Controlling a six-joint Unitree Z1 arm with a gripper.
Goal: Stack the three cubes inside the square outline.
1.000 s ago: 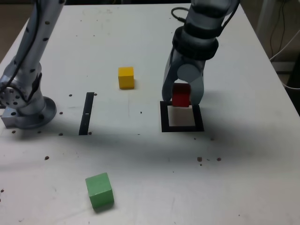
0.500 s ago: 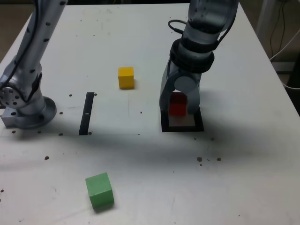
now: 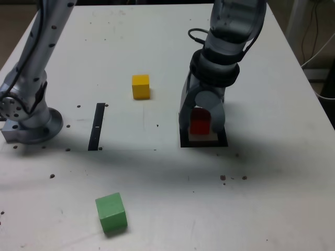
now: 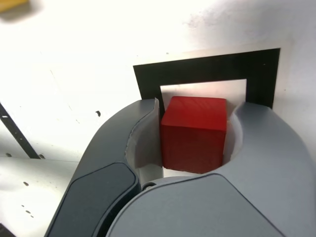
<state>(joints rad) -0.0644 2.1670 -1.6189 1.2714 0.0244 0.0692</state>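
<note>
- The black strip lay well to the exterior view's left of the square outline, open table between them
- The green cube sat far nearer the front edge, the yellow cube beyond the outline's left side
- The gripper pinched the red cube over the outline's white centre, hiding most of the frame; contact with the table unclear
</note>
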